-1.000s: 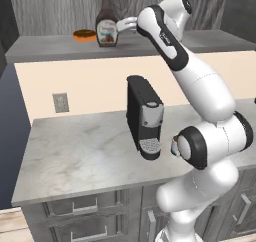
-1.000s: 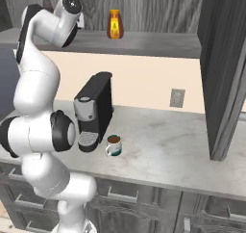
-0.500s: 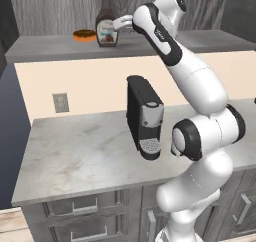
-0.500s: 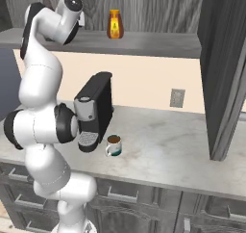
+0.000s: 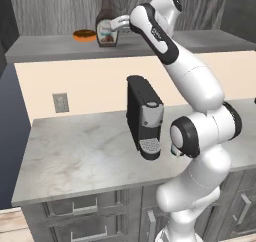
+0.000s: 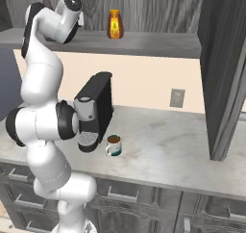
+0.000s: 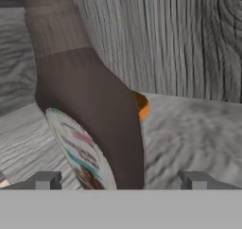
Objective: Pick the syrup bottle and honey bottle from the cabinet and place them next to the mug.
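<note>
The syrup bottle (image 5: 105, 22) stood on the grey cabinet (image 5: 150, 42) ledge: dark brown, pear-shaped, black-capped, with a white oval label whose coloured print was too blurred to read. The gripper (image 5: 116, 23) was right at the bottle, jaws spread wide with the bottle's body between them, not pinching it. An orange-brown doughnut (image 5: 84, 35) lay just beside the bottle. The amber honey bottle (image 6: 114, 24) stood further along the ledge, before the wood-grain wall. The white and teal mug (image 6: 114, 145) sat on the marble worktop (image 6: 163, 150) beside the black coffee machine (image 6: 93, 110).
</note>
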{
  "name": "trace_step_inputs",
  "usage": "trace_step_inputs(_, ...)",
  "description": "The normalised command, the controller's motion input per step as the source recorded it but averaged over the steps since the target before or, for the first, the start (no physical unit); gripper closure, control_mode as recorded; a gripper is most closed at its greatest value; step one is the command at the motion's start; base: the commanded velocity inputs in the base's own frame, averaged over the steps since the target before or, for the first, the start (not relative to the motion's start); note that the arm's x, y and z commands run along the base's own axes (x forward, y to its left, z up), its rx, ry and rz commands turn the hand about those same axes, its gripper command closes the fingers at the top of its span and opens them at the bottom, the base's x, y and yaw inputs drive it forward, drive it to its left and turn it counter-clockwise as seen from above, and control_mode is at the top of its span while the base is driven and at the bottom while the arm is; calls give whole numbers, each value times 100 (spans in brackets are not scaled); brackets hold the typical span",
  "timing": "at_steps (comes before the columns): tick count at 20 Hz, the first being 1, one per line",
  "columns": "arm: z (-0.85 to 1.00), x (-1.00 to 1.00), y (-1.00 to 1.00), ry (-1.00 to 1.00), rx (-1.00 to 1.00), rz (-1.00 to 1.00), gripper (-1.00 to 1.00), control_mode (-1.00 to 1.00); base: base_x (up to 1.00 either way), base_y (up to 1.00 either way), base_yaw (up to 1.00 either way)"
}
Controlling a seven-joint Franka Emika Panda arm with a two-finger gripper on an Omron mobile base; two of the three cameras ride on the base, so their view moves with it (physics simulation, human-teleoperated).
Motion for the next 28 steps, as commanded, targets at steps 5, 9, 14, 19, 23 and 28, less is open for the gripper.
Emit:
trace_step_inputs(5,-3,10,3,0,0,1,-100,-100,0,0,0)
trace_step_inputs(9,-2,11,3,0,0,0,-100,-100,0,0,0)
trace_step_inputs(14,0,8,5,0,0,1,-100,-100,0,0,0)
trace_step_inputs(19,0,8,6,0,0,1,-100,-100,0,0,0)
trace_step_inputs(23,0,8,10,0,0,1,-100,-100,0,0,0)
trace_step_inputs(28,0,2,7,0,0,2,-100,-100,0,0,0)
